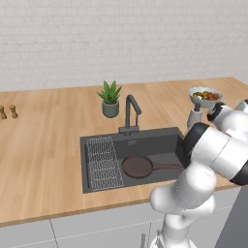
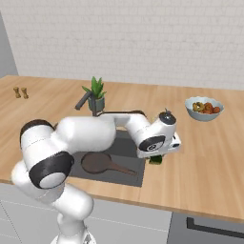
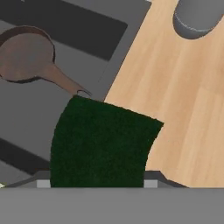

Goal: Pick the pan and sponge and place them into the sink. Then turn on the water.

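Holding the sponge (image 3: 103,144) clamped in our fingers, we hang over the sink's (image 1: 160,140) right rim, half above the tabletop (image 3: 183,105). The pan (image 1: 138,166) already lies in the basin. Releasing here, we judge, could leave the sponge on the rim or tabletop. We read no writing anywhere.

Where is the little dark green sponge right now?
The small dark green rectangular sponge sits in the robot's hand, at the right edge of the dark grey sink, near the brown-black frying pan's handle.
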Motion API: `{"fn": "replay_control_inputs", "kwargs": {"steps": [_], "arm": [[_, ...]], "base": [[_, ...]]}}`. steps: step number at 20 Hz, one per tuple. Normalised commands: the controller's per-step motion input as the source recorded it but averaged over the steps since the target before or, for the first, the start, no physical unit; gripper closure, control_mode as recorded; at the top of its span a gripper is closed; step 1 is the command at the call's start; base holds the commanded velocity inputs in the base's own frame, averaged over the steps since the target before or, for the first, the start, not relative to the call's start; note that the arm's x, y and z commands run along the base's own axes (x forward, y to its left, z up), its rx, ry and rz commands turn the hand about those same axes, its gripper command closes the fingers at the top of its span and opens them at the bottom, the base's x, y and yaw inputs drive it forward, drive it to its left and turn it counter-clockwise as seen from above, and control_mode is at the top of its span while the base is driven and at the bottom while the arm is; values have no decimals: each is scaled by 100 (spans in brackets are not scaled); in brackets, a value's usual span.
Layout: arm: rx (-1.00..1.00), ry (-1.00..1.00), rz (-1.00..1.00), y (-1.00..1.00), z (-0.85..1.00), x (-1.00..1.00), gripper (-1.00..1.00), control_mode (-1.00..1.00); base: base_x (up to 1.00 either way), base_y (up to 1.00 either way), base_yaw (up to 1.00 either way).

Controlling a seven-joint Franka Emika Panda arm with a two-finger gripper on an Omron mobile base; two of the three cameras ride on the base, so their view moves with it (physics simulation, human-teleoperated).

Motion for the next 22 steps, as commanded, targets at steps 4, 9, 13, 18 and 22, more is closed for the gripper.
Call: {"fn": "replay_control_inputs", "kwargs": {"steps": [4, 9, 13, 18, 22], "arm": [[4, 0, 3, 100, 28, -25, 100, -100], [16, 0, 8, 94, 18, -5, 100, -100], [20, 0, 15, 84, 13, 0, 100, -100], [0, 0, 3, 90, -3, 2, 100, -100], [0, 0, 0, 54, -39, 23, 100, -100]], "base": [[0, 0, 0], [0, 0, 0], [0, 0, 0], [0, 0, 0], [0, 0, 0]]}}
